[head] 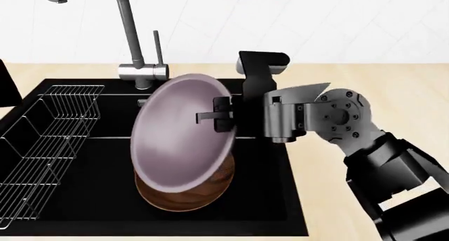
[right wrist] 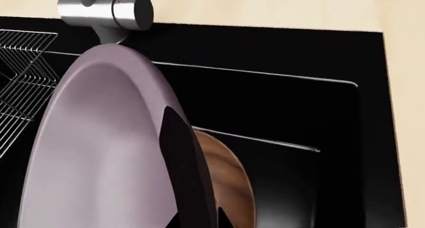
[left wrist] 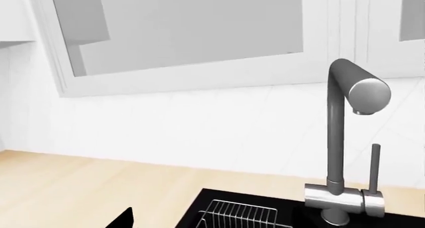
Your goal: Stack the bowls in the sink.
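The purple-grey bowl (head: 179, 138) is tilted steeply, its open side facing left, above the black sink (head: 270, 193). My right gripper (head: 223, 114) is shut on its right rim. The brown wood-grain bowl (head: 200, 201) rests on the sink floor right under it, and the purple bowl's lower edge is at or just above it. In the right wrist view a black finger (right wrist: 186, 173) lies over the rim of the purple-grey bowl (right wrist: 93, 153), with the brown bowl (right wrist: 232, 183) behind it. Of my left gripper both black fingertips show, one over the countertop beside the sink (left wrist: 199, 208) and one over the sink.
A chrome faucet (head: 133, 46) stands at the sink's back edge; it also shows in the left wrist view (left wrist: 339, 153). A wire rack (head: 42, 141) fills the sink's left part. Beige wooden countertop (head: 371, 83) surrounds the basin, with a white wall and window behind.
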